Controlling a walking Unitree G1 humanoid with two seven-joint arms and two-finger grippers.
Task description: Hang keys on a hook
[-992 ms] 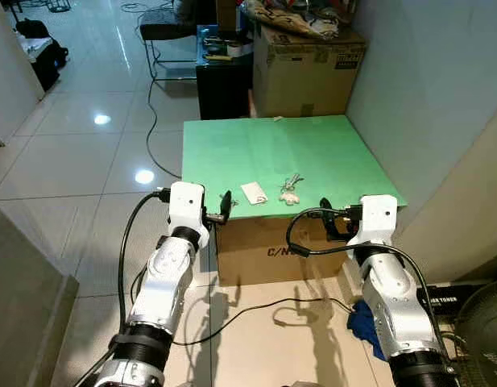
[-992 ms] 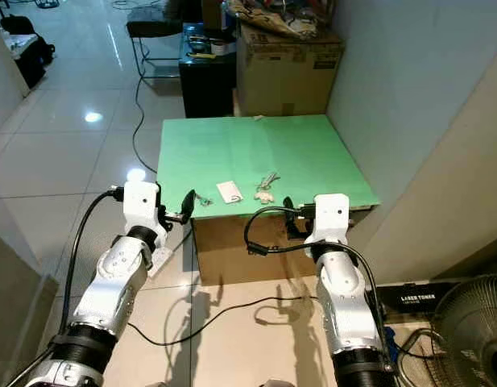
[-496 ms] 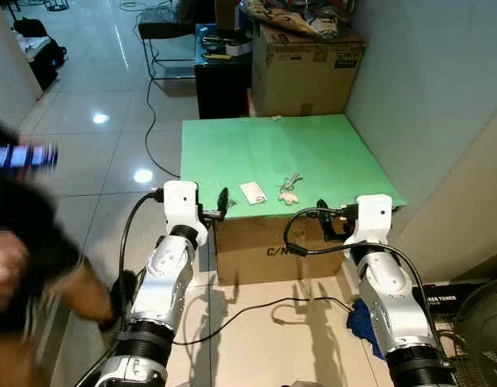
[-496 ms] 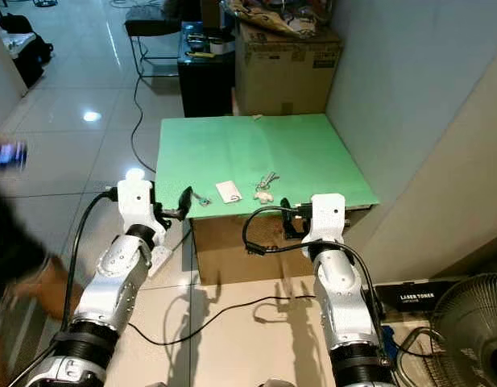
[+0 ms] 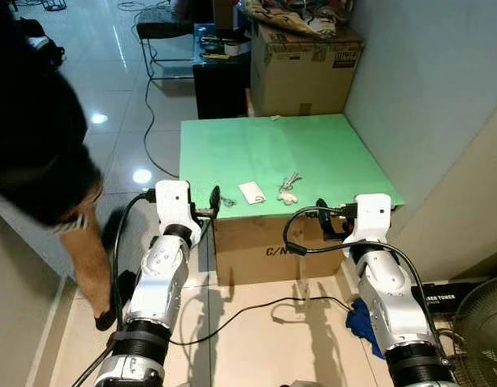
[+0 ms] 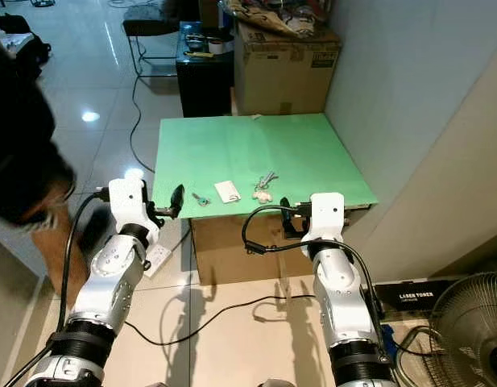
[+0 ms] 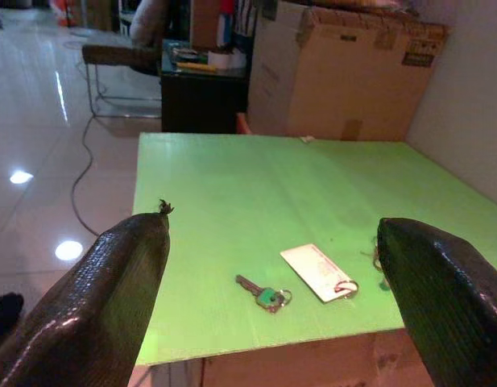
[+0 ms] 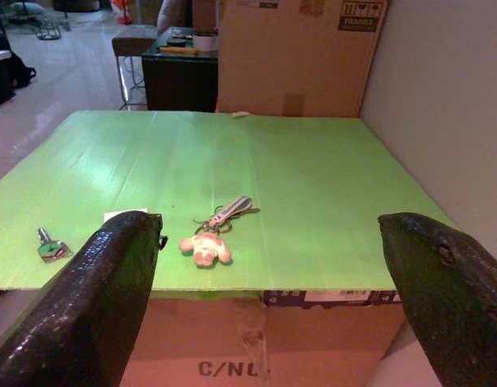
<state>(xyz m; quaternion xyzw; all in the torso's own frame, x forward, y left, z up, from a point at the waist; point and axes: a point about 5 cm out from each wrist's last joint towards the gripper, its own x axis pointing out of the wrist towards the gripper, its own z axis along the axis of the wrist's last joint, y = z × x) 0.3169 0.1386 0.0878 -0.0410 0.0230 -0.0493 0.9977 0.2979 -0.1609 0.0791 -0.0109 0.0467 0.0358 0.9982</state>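
Observation:
A green board lies on a cardboard box. Near its front edge are a key bunch with a small pale plush charm, a white tag card, and one small key with a green head. My left gripper is open at the board's front left corner, well above it. My right gripper is open well above the board's front edge on the right. Both hold nothing.
A person in dark clothes stands close on my left, a leg beside my left arm. Behind the board are a big cardboard box, a black cabinet and a chair. A wall is on the right; a fan and cables lie on the floor.
The person has moved in from the left edge and now fills the upper left. My left gripper has shifted slightly left, uncovering the green-headed key. The right arm is almost still.

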